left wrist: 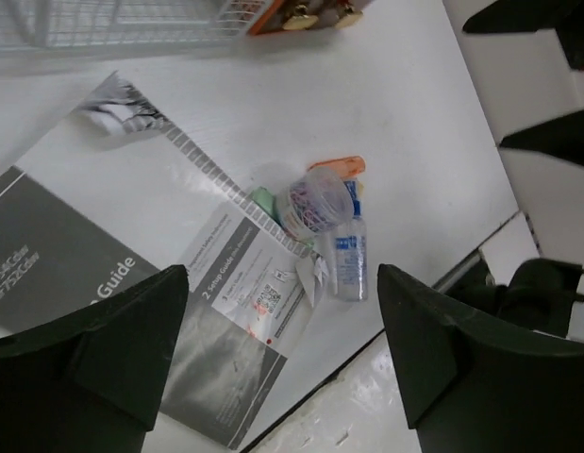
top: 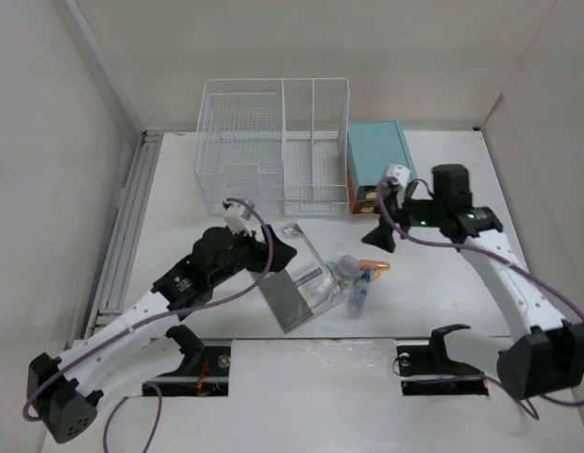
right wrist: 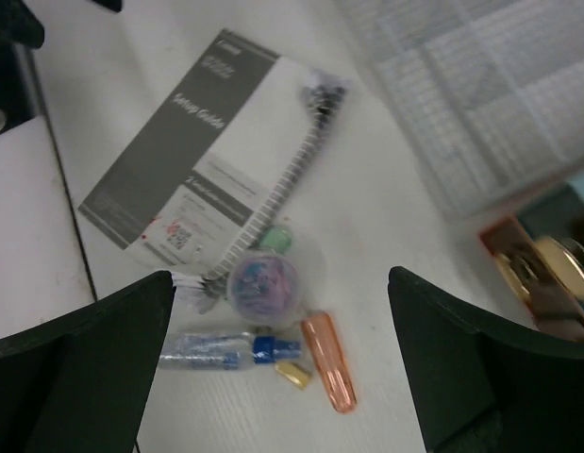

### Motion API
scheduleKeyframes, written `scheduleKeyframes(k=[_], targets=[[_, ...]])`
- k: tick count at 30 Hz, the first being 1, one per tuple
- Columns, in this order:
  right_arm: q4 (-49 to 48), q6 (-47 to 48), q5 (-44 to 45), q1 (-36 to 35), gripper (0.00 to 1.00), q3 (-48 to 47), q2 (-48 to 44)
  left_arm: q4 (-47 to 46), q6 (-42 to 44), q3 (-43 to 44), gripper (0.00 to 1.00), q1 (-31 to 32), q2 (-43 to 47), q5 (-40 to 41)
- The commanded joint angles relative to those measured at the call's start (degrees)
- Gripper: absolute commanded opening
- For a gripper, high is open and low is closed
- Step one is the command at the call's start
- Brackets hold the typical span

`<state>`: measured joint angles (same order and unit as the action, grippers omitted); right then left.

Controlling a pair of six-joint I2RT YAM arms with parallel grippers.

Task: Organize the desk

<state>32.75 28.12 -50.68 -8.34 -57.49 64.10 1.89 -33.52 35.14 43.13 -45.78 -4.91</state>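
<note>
On the white desk a grey-and-white setup booklet lies flat in a clear plastic sleeve. Right of it sit a clear round tub of coloured clips, a small blue-capped bottle on its side and an orange tube. My left gripper hovers over the booklet, open and empty. My right gripper hangs open above the tub, bottle, orange tube and a small yellow piece, holding nothing.
A white wire-mesh rack stands at the back. A teal box with an orange drawer front is beside it, just behind the right gripper. A small green item lies by the tub. Arm mounts occupy the near edge.
</note>
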Motion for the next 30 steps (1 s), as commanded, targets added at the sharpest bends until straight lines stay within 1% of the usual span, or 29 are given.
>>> scheduleKeyframes(k=[1, 2, 3, 4, 7, 8, 10, 12, 14, 16, 20, 30], targets=[[-3.22, -1.57, 5.66, -11.04, 1.00, -4.72, 7.51, -0.22, -8.92, -3.74, 0.83, 0.63, 6.30, 9.90], [-3.92, -2.10, 6.81, -12.56, 1.00, -5.69, 10.06, 0.48, -11.20, -4.54, 0.83, 0.63, 7.97, 11.40], [-4.62, -2.80, 7.51, -13.62, 1.00, -7.18, 15.13, 1.27, -12.00, -5.25, 0.83, 0.63, 8.68, 14.11], [-6.45, -2.81, 8.65, -15.11, 1.00, -7.71, 17.44, 1.27, -12.79, -5.95, 0.83, 0.63, 9.21, 15.09], [-10.68, -5.79, 11.38, -16.45, 1.00, -9.64, 24.90, 0.75, -14.90, -8.59, 0.81, 1.16, 9.74, 16.41], [-13.48, -6.93, 11.91, -17.75, 1.00, -9.65, 26.50, 0.05, -14.91, -9.64, 0.81, 1.16, 9.14, 16.42], [-14.82, -9.22, 12.61, -19.34, 1.00, -11.14, 30.28, -0.66, -16.31, -10.43, 0.78, 1.16, 7.29, 16.94], [-17.27, -10.71, 13.32, -22.41, 1.00, -11.15, 31.79, -1.79, -18.16, -12.44, 0.75, 1.16, 6.76, 16.95], [-19.47, -13.43, 16.21, -24.44, 1.00, -9.13, 32.58, -3.47, -18.87, -13.68, 0.72, 1.69, 6.05, 17.47], [-20.71, -14.75, 16.92, -26.72, 0.99, -9.13, 33.29, -3.99, -20.35, -14.83, 0.72, 2.39, 4.74, 18.00], [-21.85, -18.27, 16.40, -27.26, 0.99, -9.13, 36.97, -5.05, -21.77, -15.45, 0.72, 4.23, 1.67, 18.53], [-22.91, -20.74, 17.72, -25.59, 0.98, -8.60, 41.90, -5.05, -24.14, -17.82, 0.72, 6.70, -2.64, 19.85]])
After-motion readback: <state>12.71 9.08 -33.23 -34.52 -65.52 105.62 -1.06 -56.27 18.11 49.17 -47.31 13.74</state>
